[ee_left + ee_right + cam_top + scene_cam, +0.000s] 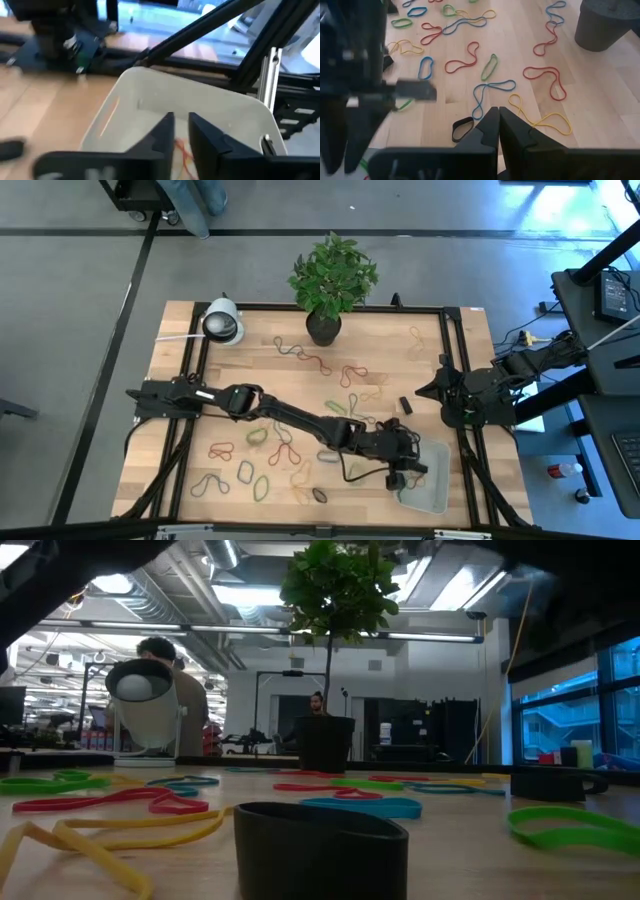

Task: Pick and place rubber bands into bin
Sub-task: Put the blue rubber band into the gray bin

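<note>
Table [190, 420] is one wooden top, two arms on it. Left arm is stretched across, left gripper [407, 473] hanging over the bin [432, 495] at the table's near right corner; in the left wrist view its fingers [161, 134] stand a narrow gap apart above the bin floor, pinching nothing I can make out, with a thin orange-red band [184, 156] lying in the tray below them. Judgement: this is the drop step, release done or finishing. Next move calls for lifting clear of the bin wall, then swinging back over the scatter for another loop. Right gripper [442, 388] waits at the right edge, fingers pressed together, holding nothing. Counts: one bin, one potted plant [330, 280] at the far edge, one white lamp [222, 322] far left. Rubber bands [245, 472] left on the wood: roughly twenty, spread over most of it; overlaps block an exact count.
</note>
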Controlling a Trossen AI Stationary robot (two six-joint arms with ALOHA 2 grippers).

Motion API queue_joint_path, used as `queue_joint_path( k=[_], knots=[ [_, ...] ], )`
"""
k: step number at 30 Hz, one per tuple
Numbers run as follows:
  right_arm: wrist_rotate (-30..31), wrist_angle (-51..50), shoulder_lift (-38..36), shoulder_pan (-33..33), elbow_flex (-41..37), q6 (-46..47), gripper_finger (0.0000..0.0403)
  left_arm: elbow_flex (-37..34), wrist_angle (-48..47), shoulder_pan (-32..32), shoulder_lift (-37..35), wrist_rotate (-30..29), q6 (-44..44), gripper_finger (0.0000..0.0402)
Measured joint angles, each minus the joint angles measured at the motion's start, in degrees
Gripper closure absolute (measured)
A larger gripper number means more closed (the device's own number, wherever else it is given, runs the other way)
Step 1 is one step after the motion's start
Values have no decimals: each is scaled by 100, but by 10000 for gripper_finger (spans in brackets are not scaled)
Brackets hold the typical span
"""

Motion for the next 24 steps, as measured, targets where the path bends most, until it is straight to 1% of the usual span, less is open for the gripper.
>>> queue_joint_path(
  k=[2, 5, 6, 9, 11, 13, 18, 21, 24],
  knots=[
    [0, 9, 2, 0, 0, 19, 387, 2, -539, 19, -199, -23, -31, 390],
    [2, 20, 2, -2, 0, 202, 387, -75, -1333, 12, -535, -344, 73, 399],
    [2, 34, 2, -2, 0, 235, 387, -185, -1419, -7, -675, -490, 180, 400],
    [2, 117, 60, 0, 0, 302, 387, -859, -1499, -60, -1189, -975, 364, 400],
    [2, 165, 154, -2, 0, 302, 387, -1617, -1305, -68, -1597, -1024, 301, 400],
    [1, 270, 313, -2, 0, 300, 387, -2582, -767, -67, -2057, -1005, 175, 400],
    [37, 731, 1037, -116, 0, 307, 375, -5354, 1860, -56, -3508, -1036, -59, 400],
    [-40, 1211, 1686, -318, 0, 400, 354, -6801, 3019, -62, -4281, -943, -160, 400],
    [-356, 1719, 2398, -599, 2, 536, 323, -7896, 3736, -73, -5030, -890, -177, 400]
  ],
)
